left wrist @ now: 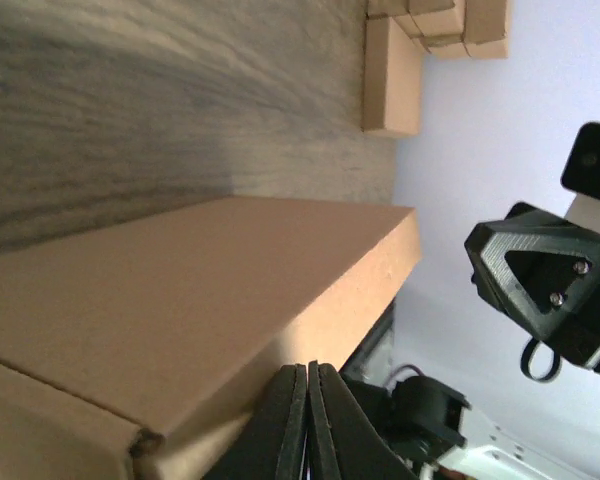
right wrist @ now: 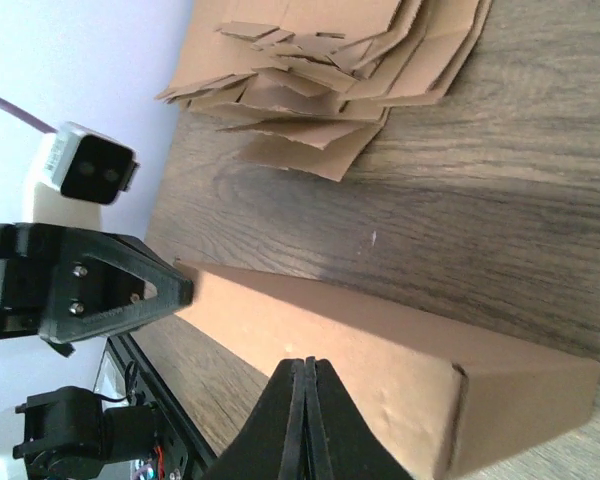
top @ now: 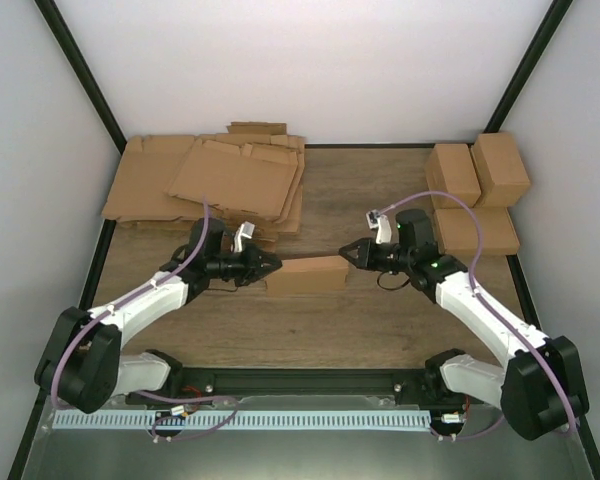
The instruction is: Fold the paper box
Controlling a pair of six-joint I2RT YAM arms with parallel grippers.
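Observation:
The paper box [top: 307,275] lies folded into a small, long brown box at the middle of the table. My left gripper [top: 271,263] is shut, its tips against the box's left end. My right gripper [top: 347,252] is shut, its tips at the box's right end. In the left wrist view the closed fingers [left wrist: 308,368] rest against the box's long side [left wrist: 180,300], with the right gripper [left wrist: 480,245] beyond its far end. In the right wrist view the closed fingers [right wrist: 303,362] lie against the box [right wrist: 360,350], and the left gripper [right wrist: 180,292] touches its far end.
A pile of flat brown cardboard sheets [top: 215,180] lies at the back left. Several finished brown boxes [top: 475,190] stand at the back right. Black frame posts run up both back corners, and white walls close the sides.

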